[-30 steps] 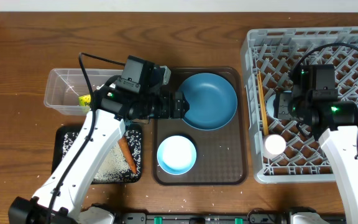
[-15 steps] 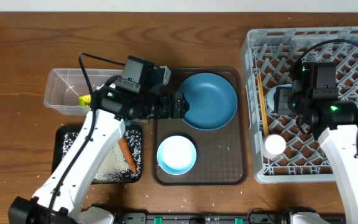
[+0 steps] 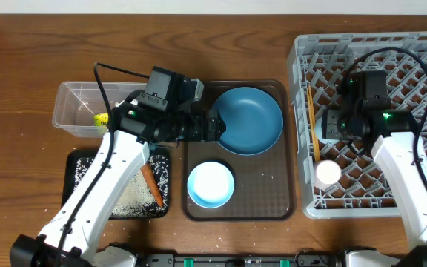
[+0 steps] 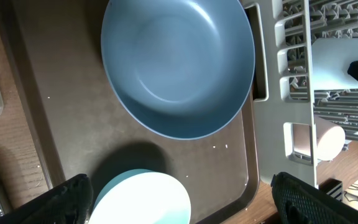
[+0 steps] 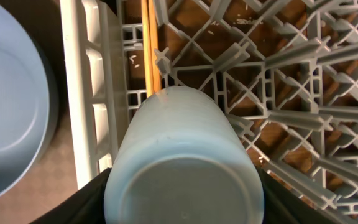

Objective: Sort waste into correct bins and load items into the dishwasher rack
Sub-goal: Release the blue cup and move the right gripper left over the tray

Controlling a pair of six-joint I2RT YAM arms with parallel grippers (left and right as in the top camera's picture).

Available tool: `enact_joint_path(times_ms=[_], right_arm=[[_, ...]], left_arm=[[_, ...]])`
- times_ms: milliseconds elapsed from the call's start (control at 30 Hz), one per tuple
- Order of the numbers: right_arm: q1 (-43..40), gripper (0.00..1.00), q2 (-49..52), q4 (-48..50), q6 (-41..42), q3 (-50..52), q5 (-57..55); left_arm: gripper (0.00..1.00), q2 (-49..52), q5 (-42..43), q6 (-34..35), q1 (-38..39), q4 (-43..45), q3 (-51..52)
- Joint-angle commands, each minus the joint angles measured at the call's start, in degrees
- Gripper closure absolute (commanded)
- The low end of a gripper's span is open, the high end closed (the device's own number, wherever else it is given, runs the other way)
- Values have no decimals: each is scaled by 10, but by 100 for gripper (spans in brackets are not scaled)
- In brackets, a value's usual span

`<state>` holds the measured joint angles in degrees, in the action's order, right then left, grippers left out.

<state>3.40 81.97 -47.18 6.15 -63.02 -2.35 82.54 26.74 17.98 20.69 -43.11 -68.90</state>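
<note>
Right tool (image 5: 182, 190) clasps the cup (image 5: 180, 137) by its sides, base toward the wrist, long axis running away from the tool toward the floor of the rack (image 5: 91, 93), at its left wall, just right of the chopsticks (image 5: 149, 50); free cells lie rightward. Left tool (image 4: 188, 199), spread and empty, hangs over the tray (image 4: 42, 124), nearer the plate (image 4: 179, 62)

A brown serving tray (image 3: 267, 187) lies near the middle of the dark wooden table (image 3: 21, 63).
</note>
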Motion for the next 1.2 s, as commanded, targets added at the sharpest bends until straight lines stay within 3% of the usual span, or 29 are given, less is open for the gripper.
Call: enact_joint_path(times_ms=[0, 67, 200, 433, 600, 833, 1167], right_arm=[[-8, 29, 0, 3, -7, -10, -7], [-8, 16, 0, 3, -7, -10, -7], [-8, 14, -2, 0, -11, -11, -9], [-7, 30, -26, -3, -15, -27, 12], [-7, 46, -60, -4, -15, -30, 124], [13, 46, -68, -7, -15, -29, 266], [116, 45, -67, -34, 19, -28, 257]], left_arm=[[6, 1, -5, -4, -1, -1, 2], [6, 1, -5, -4, -1, -1, 2], [6, 1, -5, -4, -1, -2, 2], [6, 1, -5, -4, -1, -2, 2], [6, 1, -5, -4, -1, -2, 2], [5, 1, -5, -4, -1, -2, 2], [6, 1, -5, -3, -1, -1, 2]])
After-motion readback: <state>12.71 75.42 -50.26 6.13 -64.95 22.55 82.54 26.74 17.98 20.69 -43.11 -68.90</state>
